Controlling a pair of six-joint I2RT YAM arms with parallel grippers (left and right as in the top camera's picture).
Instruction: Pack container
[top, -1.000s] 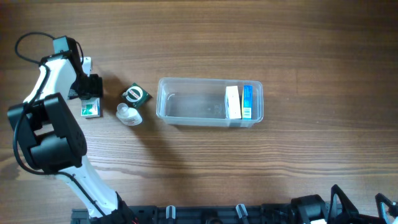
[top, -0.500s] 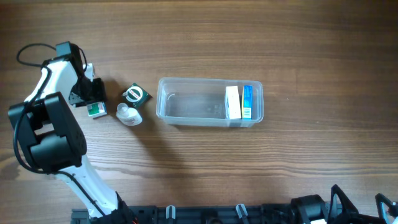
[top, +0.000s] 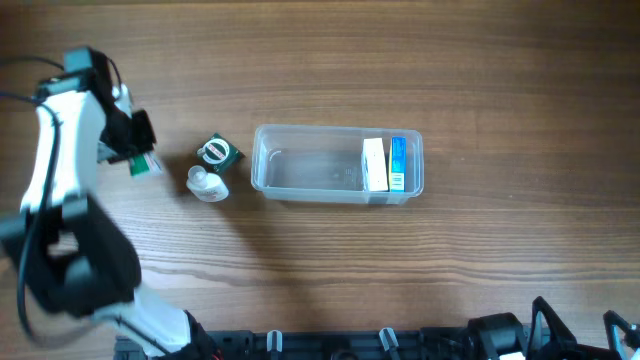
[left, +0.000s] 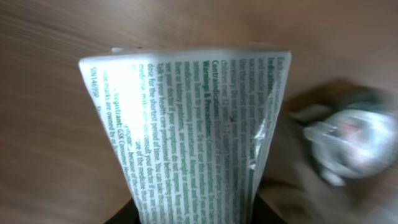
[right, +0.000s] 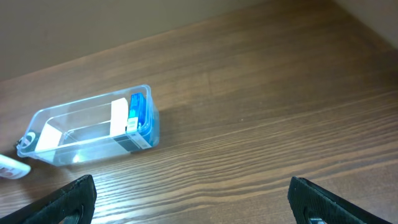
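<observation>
The container (top: 310, 165) is a clear plastic tub, rectangular with rounded corners and a raised rim. It lies lengthwise near the middle of the wood-grain desk (top: 480, 70). At its right end stand two small cartons on edge, a cream-white one (top: 374, 163) touching a blue one (top: 398, 163); the rest of its floor is bare.

Just left of the tub lie a dark green packet with a round pale label (top: 217, 152) and a small see-through bottle (top: 207, 183), near each other.

Further left, the left end effector (top: 135, 140) is closed on a white cardboard box (left: 193, 137) with fine green print. The left wrist view shows this box filling about a third of the frame, in the middle, its near edge creased and glossy. The container lies well apart from this end effector, to its right, with the packet and bottle between.

The right end effector (right: 191, 182) has its dark fingers (right: 71, 199) spread wide and holds nothing. It sits at the near edge of the desk, with the container ahead and to its left.

Wide bare wood lies beyond the tub, to its right and along the near side.
</observation>
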